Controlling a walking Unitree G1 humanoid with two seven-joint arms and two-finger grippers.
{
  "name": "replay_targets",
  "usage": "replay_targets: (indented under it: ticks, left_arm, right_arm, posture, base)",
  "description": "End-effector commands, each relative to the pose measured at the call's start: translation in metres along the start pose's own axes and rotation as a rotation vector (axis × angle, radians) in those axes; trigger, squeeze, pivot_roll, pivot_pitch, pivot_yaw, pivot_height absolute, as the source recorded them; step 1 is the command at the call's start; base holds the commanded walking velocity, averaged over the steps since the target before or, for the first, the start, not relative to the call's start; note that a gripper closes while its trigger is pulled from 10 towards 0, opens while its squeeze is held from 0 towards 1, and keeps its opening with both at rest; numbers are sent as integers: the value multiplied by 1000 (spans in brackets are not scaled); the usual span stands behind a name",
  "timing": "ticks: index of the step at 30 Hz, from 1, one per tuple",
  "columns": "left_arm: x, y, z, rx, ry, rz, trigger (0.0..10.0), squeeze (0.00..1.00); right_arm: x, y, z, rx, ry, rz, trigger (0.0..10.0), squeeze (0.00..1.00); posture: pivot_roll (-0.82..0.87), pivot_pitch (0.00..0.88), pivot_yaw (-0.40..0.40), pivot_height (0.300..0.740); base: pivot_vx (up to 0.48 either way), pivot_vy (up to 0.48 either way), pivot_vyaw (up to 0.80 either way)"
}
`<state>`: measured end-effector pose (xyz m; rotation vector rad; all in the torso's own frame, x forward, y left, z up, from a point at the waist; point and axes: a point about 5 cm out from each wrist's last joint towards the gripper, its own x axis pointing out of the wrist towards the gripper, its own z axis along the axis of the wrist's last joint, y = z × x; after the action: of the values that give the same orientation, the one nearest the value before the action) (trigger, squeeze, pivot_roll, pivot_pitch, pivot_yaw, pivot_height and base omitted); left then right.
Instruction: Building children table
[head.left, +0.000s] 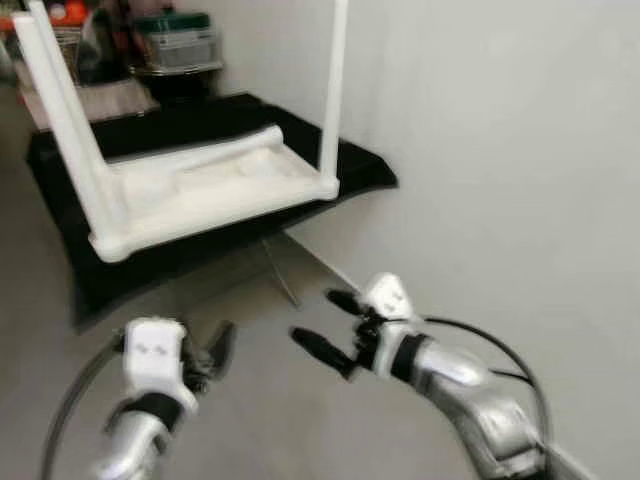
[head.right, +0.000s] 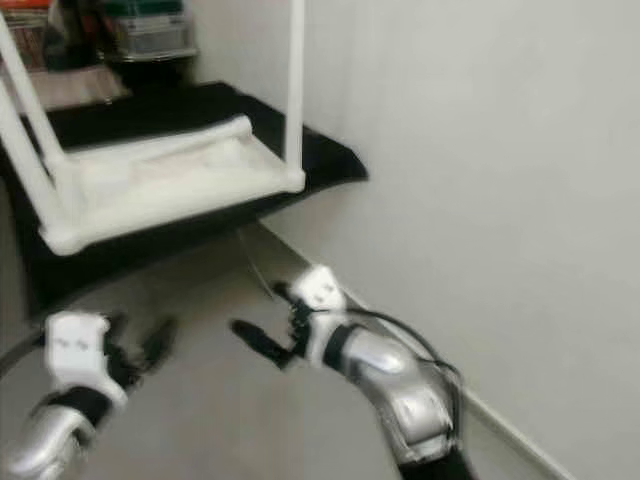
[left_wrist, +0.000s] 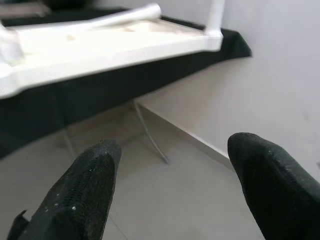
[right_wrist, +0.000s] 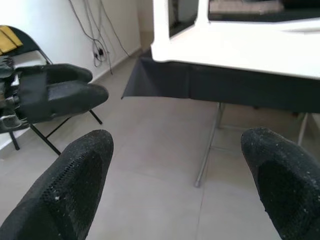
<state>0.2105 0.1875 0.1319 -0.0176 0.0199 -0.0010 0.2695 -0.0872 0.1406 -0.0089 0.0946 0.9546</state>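
The white children table (head.left: 200, 190) lies upside down on a black-draped stand (head.left: 230, 120), while the left gripper (head.left: 210, 355) and right gripper (head.left: 325, 325) hover before it, fingers apart, holding nothing.

Bright, even indoor light, soft shadows, head views smeared by motion blur, white table (head.left: 210, 190) glaring and washed out, wrist-view fingertips (left_wrist: 85, 195) in focus

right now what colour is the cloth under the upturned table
Black cloth; the table is white. Clearest in the left eye view.
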Motion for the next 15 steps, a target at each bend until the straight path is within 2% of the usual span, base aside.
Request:
replay_targets:
  ticks: [1, 7, 9, 10, 12, 15]
  left_arm:
    - [-1, 0, 1, 17, -9, 15, 10000, 0]
    - [-6, -2, -1, -14, 4, -4, 10000, 0]
    - [-8, -4, -1, -10, -1, -15, 10000, 0]
    - [-8, -4, -1, -10, -1, -15, 10000, 0]
    - [-6, -4, -1, -7, 1, -14, 10000, 0]
    - [-5, -4, -2, -5, 2, -12, 10000, 0]
  right_arm:
    - [-1, -4, 3, -30, -2, -21, 10000, 0]
    - [-1, -5, 2, -41, -3, -20, 10000, 0]
    - [-1, -3, 1, -68, 6, 0, 10000, 0]
    - [-1, -3, 1, -68, 6, 0, 10000, 0]
    - [0, -5, 0, -48, 10, -24, 10000, 0]
    - [1, -5, 0, -54, 7, -24, 10000, 0]
  posture:
    - [-21, 0, -20, 740]
    - [-22, 0, -18, 740]
    - [-24, 0, -16, 740]
    - [-24, 0, -16, 740]
    - [-26, 0, -14, 740]
    - [-25, 0, -14, 740]
  base:
    - [0, 0, 0]
    - [0, 0, 0]
    - [360, 0, 800]
    - [360, 0, 800]
    - [394, 0, 0]
    - [390, 0, 800]
